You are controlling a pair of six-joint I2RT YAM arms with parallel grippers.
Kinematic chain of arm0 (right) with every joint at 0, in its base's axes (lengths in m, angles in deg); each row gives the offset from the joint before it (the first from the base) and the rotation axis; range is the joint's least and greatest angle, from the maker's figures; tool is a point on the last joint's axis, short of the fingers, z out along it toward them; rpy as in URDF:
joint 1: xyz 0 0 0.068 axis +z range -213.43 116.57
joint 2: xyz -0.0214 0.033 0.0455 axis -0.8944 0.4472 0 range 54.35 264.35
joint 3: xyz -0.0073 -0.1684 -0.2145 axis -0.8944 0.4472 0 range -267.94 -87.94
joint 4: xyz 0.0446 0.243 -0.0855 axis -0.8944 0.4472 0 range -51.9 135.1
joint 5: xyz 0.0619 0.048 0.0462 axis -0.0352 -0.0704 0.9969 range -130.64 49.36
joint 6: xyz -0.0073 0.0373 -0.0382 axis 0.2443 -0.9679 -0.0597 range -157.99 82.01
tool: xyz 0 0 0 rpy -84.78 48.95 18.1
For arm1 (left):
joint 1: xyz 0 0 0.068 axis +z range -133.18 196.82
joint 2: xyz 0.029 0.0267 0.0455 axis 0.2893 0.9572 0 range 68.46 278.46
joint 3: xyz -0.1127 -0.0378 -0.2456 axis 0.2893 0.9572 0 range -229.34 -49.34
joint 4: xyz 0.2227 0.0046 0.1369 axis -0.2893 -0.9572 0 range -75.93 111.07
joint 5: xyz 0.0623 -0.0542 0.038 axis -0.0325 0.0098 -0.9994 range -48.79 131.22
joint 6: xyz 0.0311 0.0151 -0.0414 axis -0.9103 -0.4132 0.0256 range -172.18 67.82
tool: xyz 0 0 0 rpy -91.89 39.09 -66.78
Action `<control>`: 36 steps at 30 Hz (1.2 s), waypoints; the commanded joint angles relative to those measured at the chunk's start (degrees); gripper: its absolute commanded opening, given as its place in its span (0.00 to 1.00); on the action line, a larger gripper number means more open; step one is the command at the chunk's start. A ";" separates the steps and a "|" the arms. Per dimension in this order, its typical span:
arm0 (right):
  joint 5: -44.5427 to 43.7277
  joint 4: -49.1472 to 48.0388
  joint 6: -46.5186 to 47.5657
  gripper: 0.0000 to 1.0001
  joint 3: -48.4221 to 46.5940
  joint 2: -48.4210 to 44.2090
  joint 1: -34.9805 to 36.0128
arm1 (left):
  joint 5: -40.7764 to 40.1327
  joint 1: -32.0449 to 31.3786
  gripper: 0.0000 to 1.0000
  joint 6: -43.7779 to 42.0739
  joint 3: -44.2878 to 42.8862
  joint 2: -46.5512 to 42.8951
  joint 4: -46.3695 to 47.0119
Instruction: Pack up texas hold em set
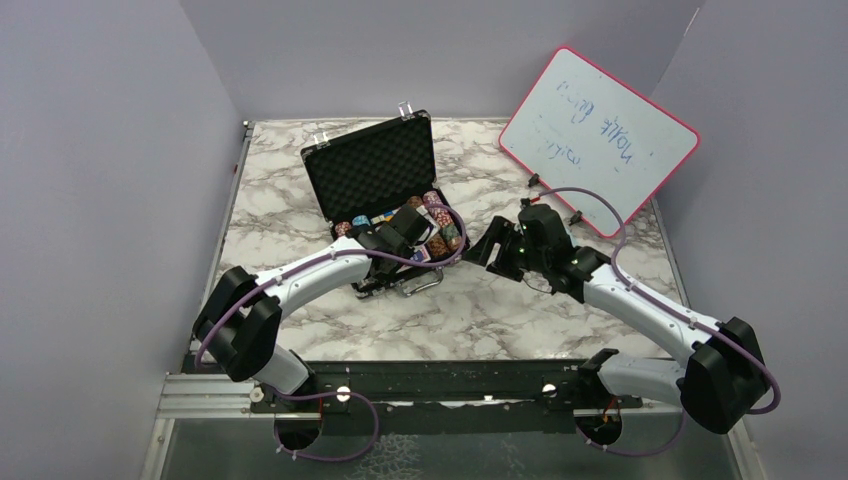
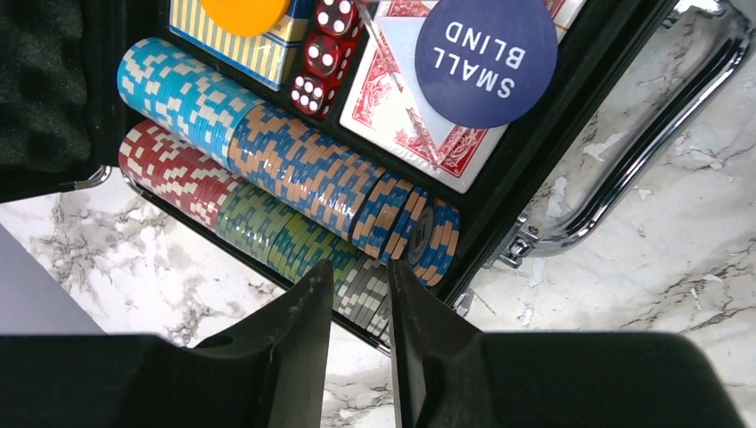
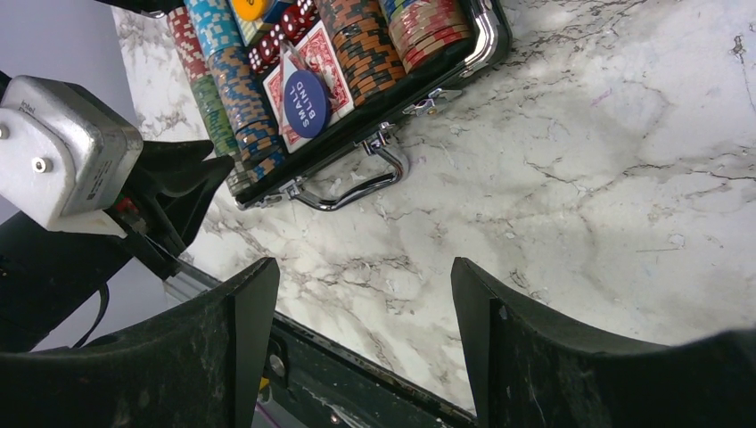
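The black briefcase [image 1: 370, 170] lies open at the table's middle, foam lid up. Its tray holds rows of multicoloured poker chips [image 2: 294, 169], a red-backed card deck [image 2: 392, 98] under a blue "SMALL BLIND" disc [image 2: 486, 49], red dice [image 2: 321, 53] and an orange button [image 2: 242, 11]. The silver handle [image 2: 660, 134] rests on the marble. My left gripper [image 2: 361, 276] hovers over the tray's near corner by the grey chips, its jaws a narrow gap apart with nothing between them. My right gripper [image 3: 365, 276] stands open and empty over bare marble, right of the case.
A pink-framed whiteboard [image 1: 598, 140] leans against the back right wall. The left arm's wrist camera housing [image 3: 62, 152] sits close to my right gripper's left side. The black base rail [image 1: 430, 380] runs along the near edge.
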 commanded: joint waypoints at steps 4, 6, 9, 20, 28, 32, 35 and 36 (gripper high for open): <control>0.22 0.27 0.86 0.73 -0.23 -1.35 -0.29 | 4.22 -0.09 0.03 0.99 -1.27 1.10 0.48; 0.29 0.35 0.86 0.73 -0.22 -1.50 -0.29 | 4.32 -0.07 0.00 1.17 -1.04 2.36 0.44; 0.08 0.57 0.86 0.73 -0.19 -1.69 -0.29 | 4.52 -0.07 0.00 1.35 -1.08 4.01 0.12; -0.62 1.13 0.92 0.73 -0.04 -2.41 -0.33 | 1.95 0.03 0.03 2.41 -3.95 3.61 -0.90; -1.82 1.67 1.01 0.73 -0.29 -3.16 -0.38 | 5.89 1.65 0.51 2.47 -9.88 -3.80 -0.61; -2.36 1.87 1.08 0.73 0.00 -3.53 -0.38 | 5.55 4.02 0.67 1.36 -14.22 -4.86 -0.09; -2.28 1.85 0.91 0.73 0.25 -3.44 -0.38 | 6.03 7.49 0.76 -0.48 -19.22 -3.66 0.59; -2.16 1.91 0.94 0.73 0.27 -3.39 -0.40 | 6.41 8.70 0.79 -1.31 -21.96 -2.86 0.85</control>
